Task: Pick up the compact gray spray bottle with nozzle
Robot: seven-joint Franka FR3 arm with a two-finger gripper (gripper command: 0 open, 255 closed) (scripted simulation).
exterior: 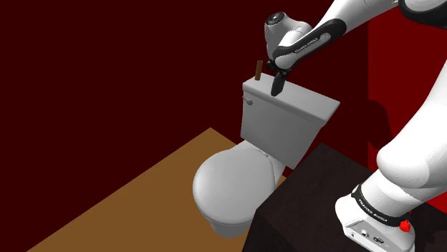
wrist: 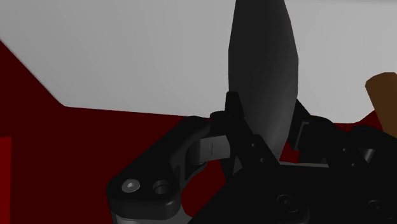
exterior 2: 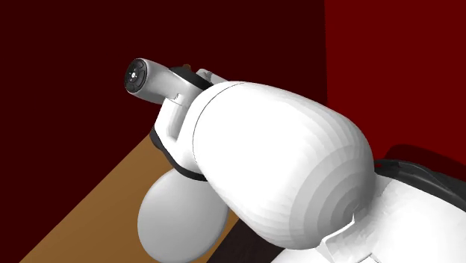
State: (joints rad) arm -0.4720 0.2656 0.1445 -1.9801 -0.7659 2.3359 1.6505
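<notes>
At toilet tank (exterior: 286,125), claw (exterior: 276,79) clamped on dk spray bottle (wrist: 264,70).

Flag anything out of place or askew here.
A small brown object stands near the back edge of the toilet tank's lid, apparently leaning, beside the gripper. Nothing looks spilled or broken.

brown block (exterior: 258,69) upright on tank lid (exterior: 309,101) just beside gripper (exterior: 276,83); rest of lid open; dark red wall (exterior: 179,64) behind.

Shoulder cam looks down past stand (exterior: 308,207) at toilet (exterior: 236,186); second exterior crowds the arm (exterior 2: 284,172), sharing that toilet; wrist cam close over tank lid (wrist: 127,44).
</notes>
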